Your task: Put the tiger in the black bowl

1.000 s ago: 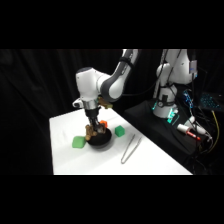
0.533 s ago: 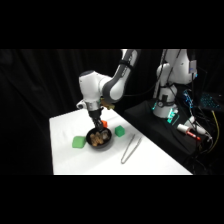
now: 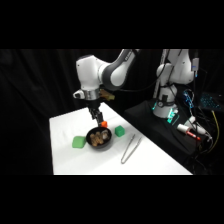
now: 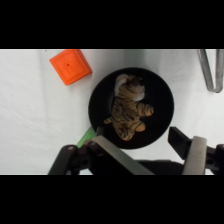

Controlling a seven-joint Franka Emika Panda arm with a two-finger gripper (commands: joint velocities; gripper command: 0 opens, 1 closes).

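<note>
- Tiger (image 4: 127, 112) lies inside bowl (image 4: 162, 97), centre of wrist frame; side view shows it in bowl (image 3: 91, 142) too.
- Gripper (image 4: 150, 150) above bowl, fingers (image 4: 194, 152) apart, empty.
- Orange cube (image 4: 71, 65) upper left.
- Tongs (image 3: 128, 148) right of bowl on desk (image 3: 65, 160).

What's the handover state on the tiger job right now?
Pincer: open, empty, above the bowl's near rim in the wrist view.
Tiger: lying inside the bowl, clear of both fingers.
Nearby: orange cube beside the bowl, tongs and two green blocks on the table.
Done: tiger is in the bowl, released.
Left: probably only pulling the arm away; nothing else seems to need moving.
</note>
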